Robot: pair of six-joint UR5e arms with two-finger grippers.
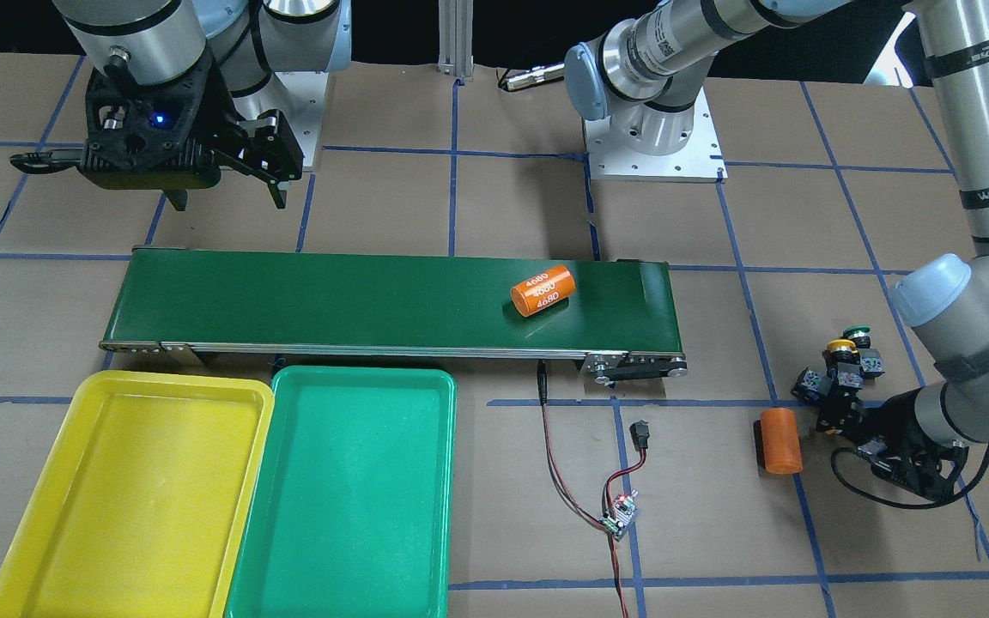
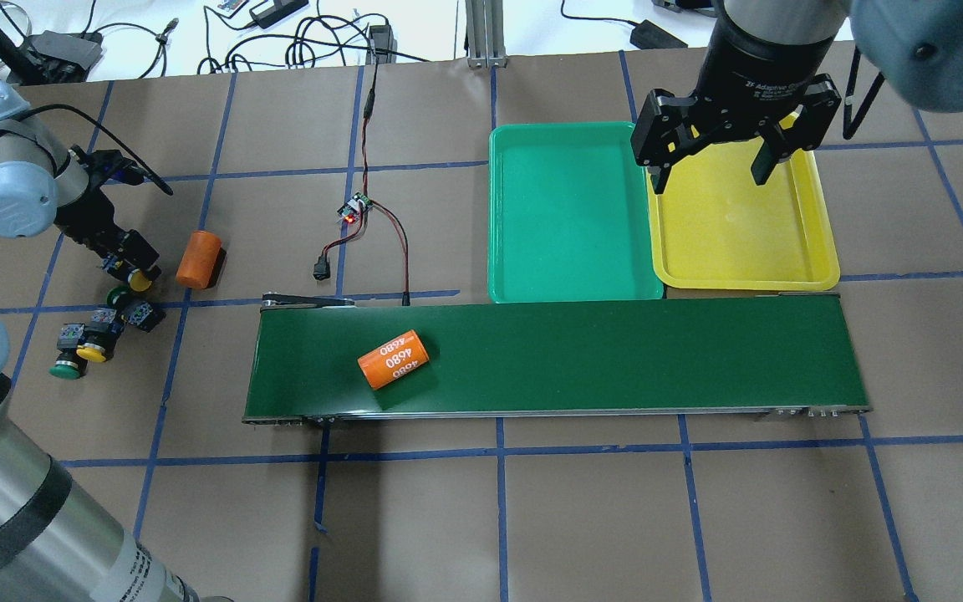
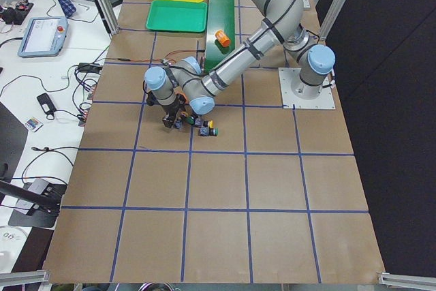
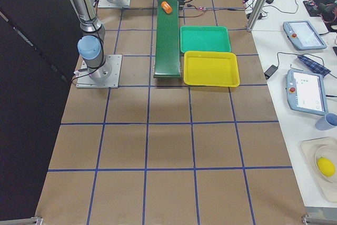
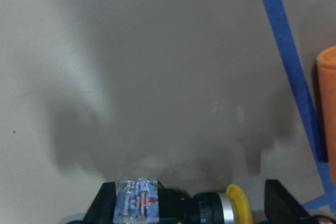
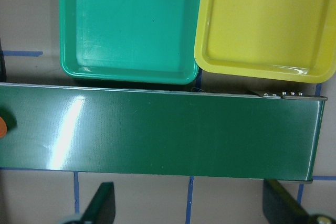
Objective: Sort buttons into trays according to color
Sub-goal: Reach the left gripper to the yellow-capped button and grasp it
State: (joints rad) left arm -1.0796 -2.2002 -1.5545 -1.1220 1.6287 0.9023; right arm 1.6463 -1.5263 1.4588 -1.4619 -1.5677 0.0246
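Surface: brown paper-covered table taped into blue squares; conveyor belt across its middle.

Risk: the switch may twist when pinched, since its body looks offset between the fingers.

Left gripper: open over a yellow button at the table's left end, just beside three loose buttons.

Right gripper: jaws apart, empty, high above the conveyor belt; green tray adjoining.

The two shallow plastic trays sit side by side, just past the long conveyor belt. A marked cylinder lies on the belt. On my left, small push-button switches sit near another cylinder.
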